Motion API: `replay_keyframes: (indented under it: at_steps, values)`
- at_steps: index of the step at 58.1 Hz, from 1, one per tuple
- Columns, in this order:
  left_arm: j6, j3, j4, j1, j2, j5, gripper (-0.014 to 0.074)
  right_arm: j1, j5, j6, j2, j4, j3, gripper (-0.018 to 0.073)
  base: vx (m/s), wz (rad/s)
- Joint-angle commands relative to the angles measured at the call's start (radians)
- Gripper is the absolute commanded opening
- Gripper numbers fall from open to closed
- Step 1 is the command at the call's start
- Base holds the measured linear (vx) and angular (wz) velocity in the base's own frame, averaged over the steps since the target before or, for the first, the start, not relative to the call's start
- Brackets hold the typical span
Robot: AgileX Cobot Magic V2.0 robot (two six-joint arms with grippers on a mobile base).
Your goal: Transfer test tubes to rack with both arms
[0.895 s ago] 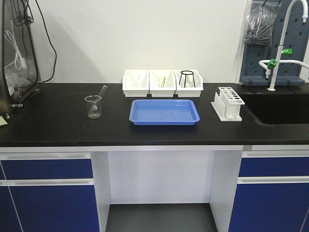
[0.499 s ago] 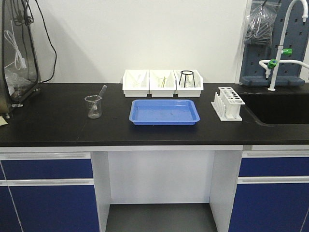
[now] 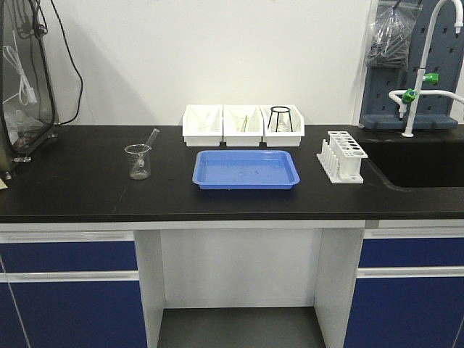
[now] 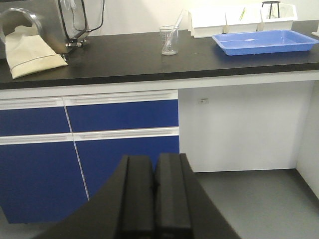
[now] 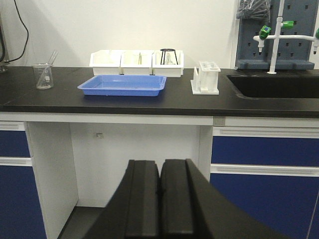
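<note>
left gripper (image 4: pixel 155 167) pressed together, empty, low before the blue cabinets | right gripper (image 5: pixel 160 172) pressed together, empty, below counter edge | test tube (image 3: pixel 152 136) leaning in beaker (image 3: pixel 138 162), left of blue tray (image 3: pixel 246 170) | rack (image 3: pixel 342 156) upright on counter (image 3: pixel 72 185), right of tray, beside sink (image 3: pixel 424 165)

No text, label, brand or number is legible in any view

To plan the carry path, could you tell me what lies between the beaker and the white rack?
The blue tray lies between beaker and rack, plain in the front view.
</note>
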Motion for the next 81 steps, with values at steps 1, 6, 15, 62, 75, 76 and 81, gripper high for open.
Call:
replay_keyframes:
  at_steps: [1,6,15,62,75,76,81]
  values:
    - [-0.004,0.027,-0.009,0.002,-0.020,-0.081,-0.0020,0.000,-0.082,-0.004,-0.007,-0.008,0.010,-0.0008,0.11,-0.03]
    - [-0.004,0.027,-0.009,0.002,-0.020,-0.081,-0.0020,0.000,-0.082,-0.004,-0.007,-0.008,0.010,-0.0008,0.14,-0.02]
    - [-0.004,0.027,-0.009,0.002,-0.020,-0.081,-0.0020,0.000,-0.082,-0.004,-0.007,-0.008,0.010,-0.0008,0.22,-0.03]
    - [-0.004,0.027,-0.009,0.002,-0.020,-0.081,-0.0020,0.000,-0.080,-0.004,-0.007,-0.008,0.010,-0.0008,0.36,-0.03]
    - [-0.004,0.027,-0.009,0.002,-0.020,-0.081,-0.0020,0.000,-0.080,-0.004,-0.007,-0.008,0.010,-0.0008,0.42,0.03]
    - [-0.004,0.027,-0.009,0.002,-0.020,-0.081,-0.0020,0.000,-0.080,-0.004,-0.007,-0.008,0.010,-0.0008,0.43,0.08]
    - [-0.004,0.027,-0.009,0.002,-0.020,-0.081,-0.0020,0.000,-0.080,-0.004,-0.007,-0.008,0.010,-0.0008,0.42,0.10]
